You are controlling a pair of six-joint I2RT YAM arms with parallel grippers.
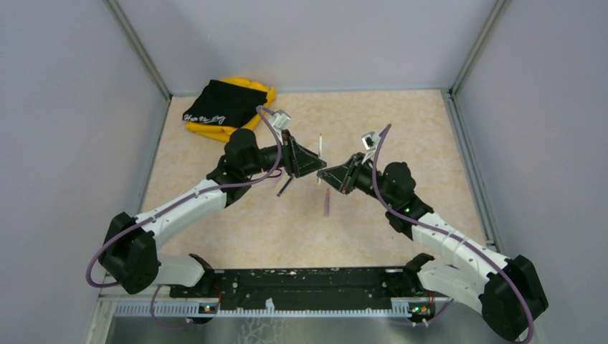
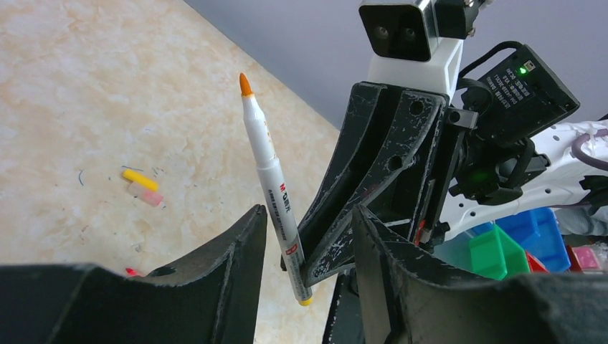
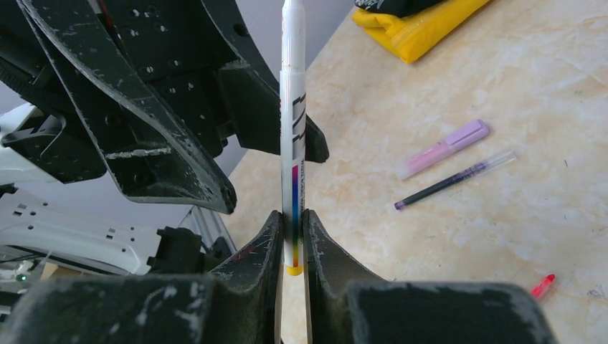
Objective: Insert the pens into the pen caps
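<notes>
High over the table [image 1: 287, 226], near its middle, the right gripper [image 3: 290, 223] is clenched on the lower end of the white pen [image 3: 293, 129], which stands upright, orange tip at 12 o'clock. The left gripper [image 2: 307, 215] is released, jaws apart on either side of that pen. At 8 o'clock from the held pen lie a lilac cap [image 3: 466, 135] and a dark pen [image 3: 452, 179]; a yellow cap [image 2: 140, 179] and a pink cap [image 2: 147, 196] lie side by side

Lab test cell: grey panel walls [image 1: 57, 107] box in a tabletop [image 1: 287, 229]
</notes>
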